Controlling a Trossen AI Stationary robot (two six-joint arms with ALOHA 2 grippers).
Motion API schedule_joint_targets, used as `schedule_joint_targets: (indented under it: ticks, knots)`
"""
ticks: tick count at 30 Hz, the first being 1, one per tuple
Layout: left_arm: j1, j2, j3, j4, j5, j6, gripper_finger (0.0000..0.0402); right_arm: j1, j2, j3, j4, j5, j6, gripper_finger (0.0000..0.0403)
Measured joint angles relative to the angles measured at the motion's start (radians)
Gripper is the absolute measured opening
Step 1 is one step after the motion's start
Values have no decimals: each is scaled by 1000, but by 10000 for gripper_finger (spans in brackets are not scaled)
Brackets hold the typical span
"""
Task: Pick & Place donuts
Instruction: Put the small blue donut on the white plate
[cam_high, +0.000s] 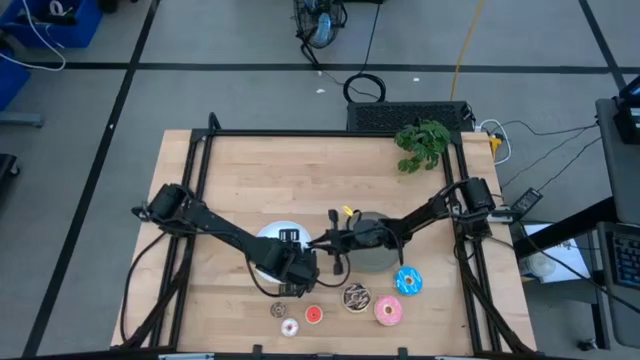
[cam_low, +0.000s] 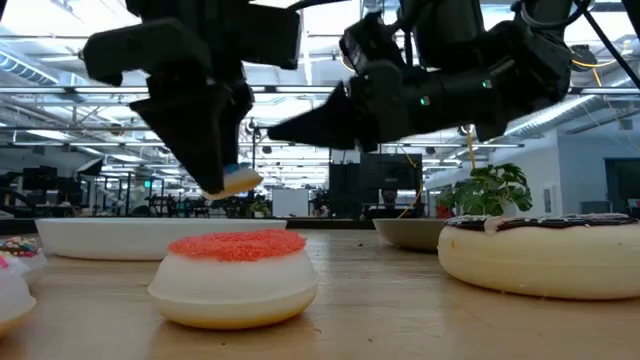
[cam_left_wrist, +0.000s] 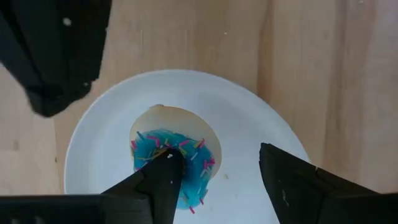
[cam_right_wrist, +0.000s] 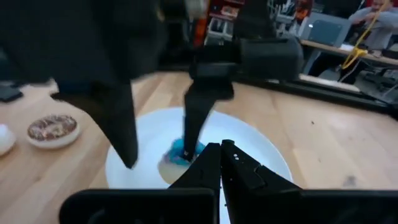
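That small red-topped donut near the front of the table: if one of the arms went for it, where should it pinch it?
Probably from straight above. The red mini donut lies flat on the table, so a pincer could close on its pale rounded sides, or put one finger in the hole as the left pincer seems to do with the blue mini donut. Neighbouring donuts leave room.

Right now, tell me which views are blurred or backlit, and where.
Low view: both arms are dark silhouettes against bright ceiling lights; the near red donut is soft. Right wrist view: the left gripper in front is blurred, the right gripper's own fingers are sharp. Left wrist view: sharp on the blue donut; the right gripper at top left is blurred. High view: evenly lit.
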Motion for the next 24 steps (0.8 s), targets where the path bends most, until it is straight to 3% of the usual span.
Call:
schedule_joint_targets:
  ticks: [24]
  knots:
    - [82, 22, 2, 78, 14, 70, 212, -2, 9, 0, -74, -32, -23, 0]
